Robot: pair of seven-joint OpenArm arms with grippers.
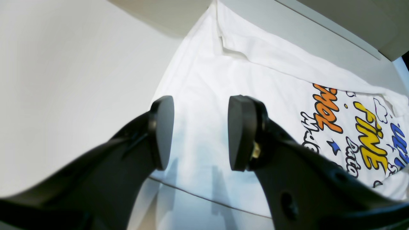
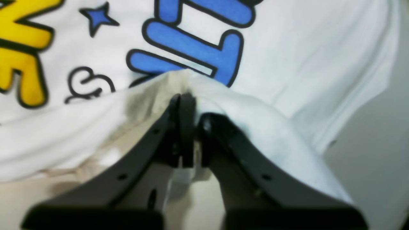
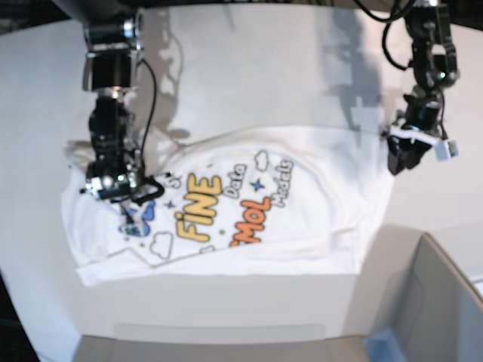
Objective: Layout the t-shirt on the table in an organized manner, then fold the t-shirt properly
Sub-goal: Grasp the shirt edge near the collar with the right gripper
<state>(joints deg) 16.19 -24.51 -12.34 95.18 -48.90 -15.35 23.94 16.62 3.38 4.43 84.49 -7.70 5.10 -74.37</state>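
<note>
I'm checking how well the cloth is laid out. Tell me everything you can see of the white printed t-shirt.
The white cloth t-shirt with blue, yellow and orange cartoon lettering lies print side up on the large white table, mostly spread but wrinkled, with folded edges. Small outlined clouds and blue stars surround the words. The right gripper pinches a raised ridge of fabric beside the blue letters, on the base view's left. The left gripper hangs open over the plain white end, not gripping it.
</note>
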